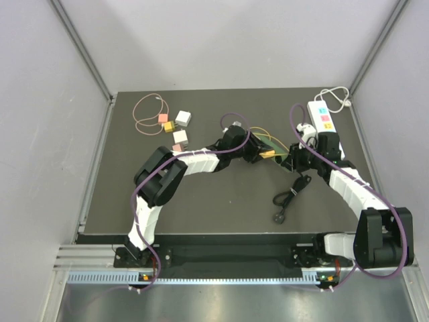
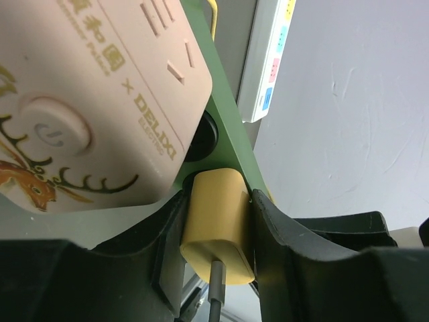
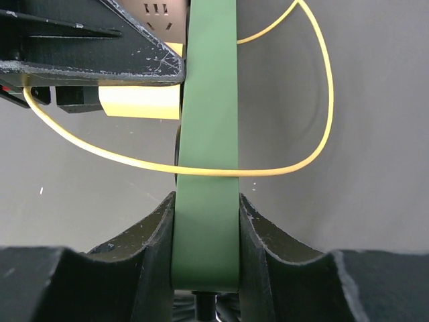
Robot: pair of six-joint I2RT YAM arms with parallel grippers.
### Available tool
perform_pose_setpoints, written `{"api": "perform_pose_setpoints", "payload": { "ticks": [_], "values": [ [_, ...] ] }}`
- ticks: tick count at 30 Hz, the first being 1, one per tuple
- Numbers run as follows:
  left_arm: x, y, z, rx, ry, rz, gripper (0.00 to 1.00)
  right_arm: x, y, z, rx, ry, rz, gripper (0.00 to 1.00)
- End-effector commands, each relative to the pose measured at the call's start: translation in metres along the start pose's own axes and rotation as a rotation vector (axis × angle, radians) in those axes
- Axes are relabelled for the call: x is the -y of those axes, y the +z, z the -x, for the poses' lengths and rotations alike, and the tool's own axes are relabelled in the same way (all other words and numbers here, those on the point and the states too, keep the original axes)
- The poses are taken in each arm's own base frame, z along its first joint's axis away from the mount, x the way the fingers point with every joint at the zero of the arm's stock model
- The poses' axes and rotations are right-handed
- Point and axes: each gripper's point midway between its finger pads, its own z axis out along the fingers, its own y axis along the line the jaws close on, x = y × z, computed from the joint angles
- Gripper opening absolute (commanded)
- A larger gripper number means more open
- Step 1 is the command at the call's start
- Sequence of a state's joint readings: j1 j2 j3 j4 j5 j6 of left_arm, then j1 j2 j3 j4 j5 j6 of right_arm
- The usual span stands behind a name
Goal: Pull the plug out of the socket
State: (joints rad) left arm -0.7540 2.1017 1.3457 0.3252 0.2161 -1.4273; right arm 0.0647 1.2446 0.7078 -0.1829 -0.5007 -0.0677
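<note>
A green power strip (image 1: 280, 153) with a cream face (image 2: 100, 100) is held up off the table between the two arms. My left gripper (image 2: 218, 228) is shut on the yellow plug (image 2: 218, 218), which sits against the strip's green side (image 2: 231, 144). The plug also shows in the right wrist view (image 3: 137, 100), next to the left fingers (image 3: 100, 47). My right gripper (image 3: 206, 241) is shut on the end of the green strip (image 3: 208, 188). A thin yellow cable (image 3: 201, 168) loops across the strip.
A white power strip (image 1: 322, 115) lies at the back right. A black cord with a plug (image 1: 287, 198) lies near the right arm. Small coloured adapters (image 1: 175, 127) and a coiled pink cable (image 1: 144, 111) lie at the back left.
</note>
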Motion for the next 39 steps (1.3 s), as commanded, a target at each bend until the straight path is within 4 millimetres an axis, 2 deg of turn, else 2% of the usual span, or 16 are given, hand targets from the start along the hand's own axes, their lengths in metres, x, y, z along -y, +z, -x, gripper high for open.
{"api": "perform_pose_setpoints", "payload": {
  "ticks": [1, 2, 4, 5, 8, 12, 19, 21, 25, 26, 28, 29, 30, 34, 39],
  "values": [
    [0.032, -0.015, 0.01, 0.041, 0.107, -0.084, 0.0, -0.033, -0.008, 0.049, 0.155, -0.162, 0.147, 0.12],
    [0.036, -0.016, 0.011, 0.041, 0.13, -0.095, 0.0, -0.036, -0.008, 0.048, 0.15, -0.162, 0.172, 0.21],
    [0.043, -0.02, 0.011, 0.042, 0.201, -0.111, 0.0, -0.039, -0.005, 0.043, 0.131, -0.149, 0.207, 0.3],
    [0.049, -0.021, 0.012, 0.044, 0.226, -0.126, 0.0, -0.044, -0.004, 0.041, 0.123, -0.138, 0.243, 0.4],
    [0.059, -0.026, 0.012, 0.044, 0.29, -0.144, 0.0, -0.046, 0.004, 0.032, 0.073, -0.082, 0.29, 0.53],
    [0.069, -0.029, 0.013, 0.048, 0.312, -0.167, 0.0, -0.047, 0.014, 0.017, 0.003, -0.016, 0.346, 0.61],
    [0.078, -0.027, 0.009, 0.035, 0.298, -0.208, 0.0, -0.044, 0.024, 0.007, -0.039, 0.051, 0.355, 0.68],
    [0.078, -0.027, 0.008, 0.031, 0.284, -0.215, 0.0, -0.04, 0.027, 0.003, -0.053, 0.07, 0.337, 0.64],
    [0.085, -0.03, 0.009, 0.039, 0.231, -0.253, 0.0, -0.036, 0.031, 0.001, -0.067, 0.093, 0.31, 0.45],
    [0.082, -0.03, 0.007, 0.036, 0.218, -0.252, 0.0, -0.035, 0.032, 0.001, -0.069, 0.097, 0.305, 0.34],
    [0.084, -0.031, 0.008, 0.041, 0.18, -0.267, 0.03, -0.034, 0.033, 0.0, -0.073, 0.101, 0.302, 0.19],
    [0.083, -0.031, 0.008, 0.042, 0.164, -0.271, 0.06, -0.034, 0.033, 0.001, -0.07, 0.097, 0.302, 0.02],
    [0.083, -0.031, 0.007, 0.037, 0.13, -0.275, 0.13, -0.034, 0.033, 0.001, -0.071, 0.097, 0.297, 0.0],
    [0.082, -0.033, 0.005, 0.032, 0.065, -0.295, 0.27, -0.031, 0.031, 0.004, -0.046, 0.078, 0.267, 0.0],
    [0.082, -0.035, 0.002, 0.032, 0.042, -0.293, 0.38, -0.031, 0.022, 0.023, 0.044, 0.019, 0.215, 0.0]
  ]
}}
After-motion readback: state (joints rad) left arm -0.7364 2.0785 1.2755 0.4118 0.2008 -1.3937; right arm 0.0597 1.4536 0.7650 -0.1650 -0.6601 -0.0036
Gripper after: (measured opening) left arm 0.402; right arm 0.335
